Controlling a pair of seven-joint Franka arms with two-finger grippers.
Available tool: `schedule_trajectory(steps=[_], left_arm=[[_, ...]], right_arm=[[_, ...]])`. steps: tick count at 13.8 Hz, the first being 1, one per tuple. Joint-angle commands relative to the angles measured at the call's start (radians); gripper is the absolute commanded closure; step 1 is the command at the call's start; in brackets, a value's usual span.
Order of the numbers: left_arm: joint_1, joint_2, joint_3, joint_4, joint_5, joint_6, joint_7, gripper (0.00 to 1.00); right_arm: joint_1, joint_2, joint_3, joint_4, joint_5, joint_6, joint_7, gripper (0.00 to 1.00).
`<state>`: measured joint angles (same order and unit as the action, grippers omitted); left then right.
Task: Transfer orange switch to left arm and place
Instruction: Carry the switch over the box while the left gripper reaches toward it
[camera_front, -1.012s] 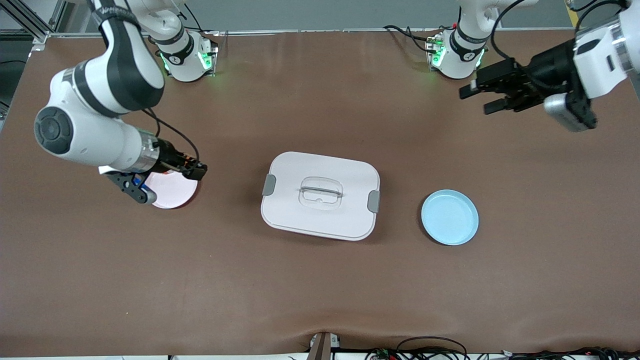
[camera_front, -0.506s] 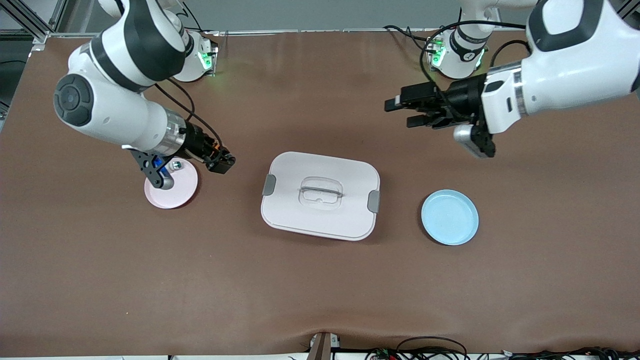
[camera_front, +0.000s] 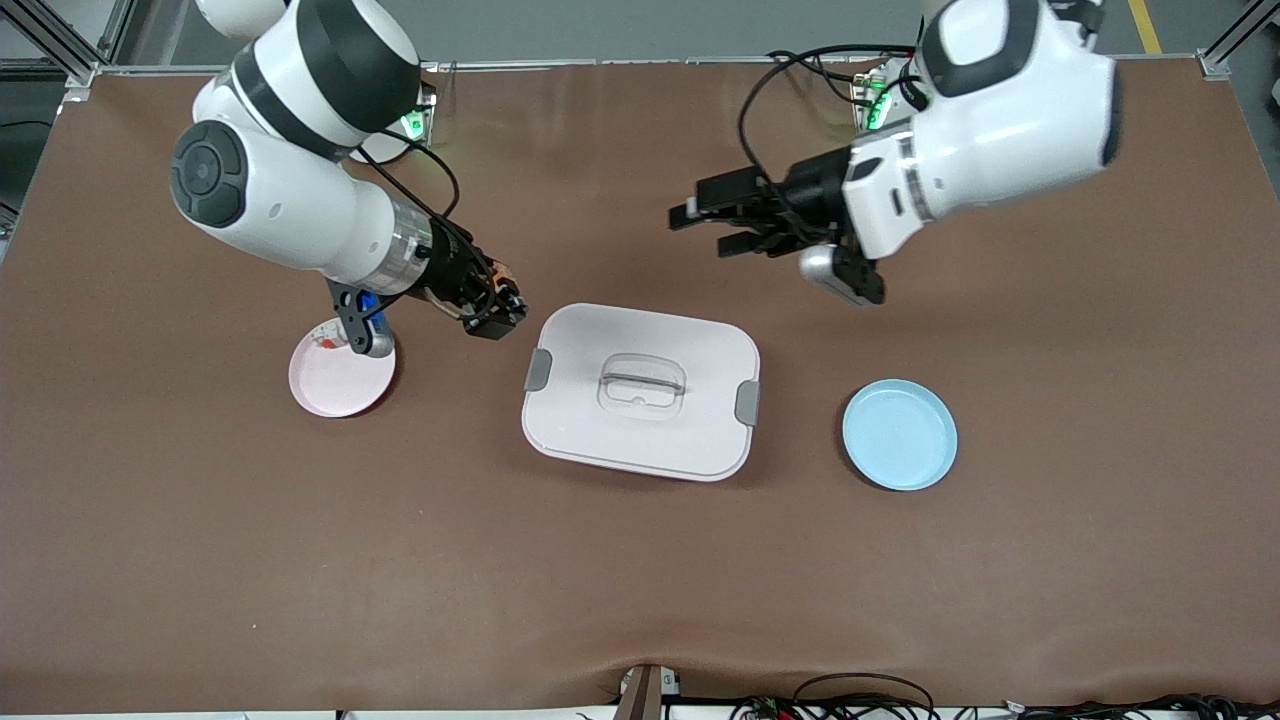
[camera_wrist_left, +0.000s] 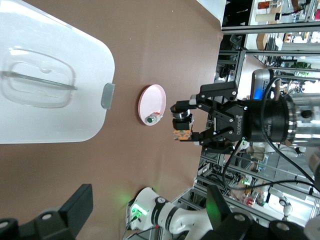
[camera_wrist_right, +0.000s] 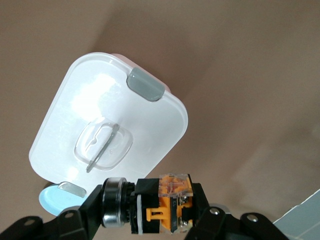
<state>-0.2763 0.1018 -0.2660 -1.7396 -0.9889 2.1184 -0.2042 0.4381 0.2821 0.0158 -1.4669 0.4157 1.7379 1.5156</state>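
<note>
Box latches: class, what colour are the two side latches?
Grey, on the white box; the latches show best in the right wrist view.

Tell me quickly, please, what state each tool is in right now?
Left tool: open, empty, over bare table.
Right tool: shut on the small black-and-orange push-button switch, beside the white plastic latched box.

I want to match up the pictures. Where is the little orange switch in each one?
Front view: the orange switch sits in the right gripper, up in the air beside the white box.
Left wrist view: the switch shows in that same gripper, near the pink plate.
Right wrist view: the switch fills the bottom, held between the fingers.
Shared landmark: the box, seen in all three.
</note>
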Motion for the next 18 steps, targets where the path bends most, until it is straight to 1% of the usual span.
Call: schedule_trajectory(steps=[1, 4, 5, 8, 11, 14, 18], left_arm=[[-0.062, 0.030, -0.001, -0.001, -0.036, 0.104, -0.020, 0.00], [-0.102, 0.070, -0.002, 0.002, -0.079, 0.162, -0.020, 0.00], [-0.122, 0.084, -0.002, 0.003, -0.091, 0.184, -0.020, 0.00], [-0.138, 0.117, -0.002, 0.008, -0.128, 0.236, -0.003, 0.00], [-0.155, 0.151, -0.002, 0.025, -0.136, 0.268, 0.020, 0.00], [-0.166, 0.153, -0.002, 0.026, -0.136, 0.294, 0.022, 0.00], [-0.172, 0.188, -0.002, 0.046, -0.137, 0.311, 0.075, 0.00]], right_arm=[[0.028, 0.058, -0.011, 0.102, 0.031, 0.006, 0.122, 1.00], [0.054, 0.065, -0.011, 0.106, 0.037, 0.064, 0.219, 1.00], [0.056, 0.066, -0.011, 0.109, 0.037, 0.074, 0.234, 1.00], [0.062, 0.072, -0.011, 0.122, 0.066, 0.087, 0.297, 1.00], [0.079, 0.094, -0.011, 0.157, 0.067, 0.101, 0.356, 1.00], [0.094, 0.117, -0.011, 0.194, 0.066, 0.103, 0.376, 1.00], [0.102, 0.118, -0.011, 0.200, 0.067, 0.127, 0.379, 1.00]])
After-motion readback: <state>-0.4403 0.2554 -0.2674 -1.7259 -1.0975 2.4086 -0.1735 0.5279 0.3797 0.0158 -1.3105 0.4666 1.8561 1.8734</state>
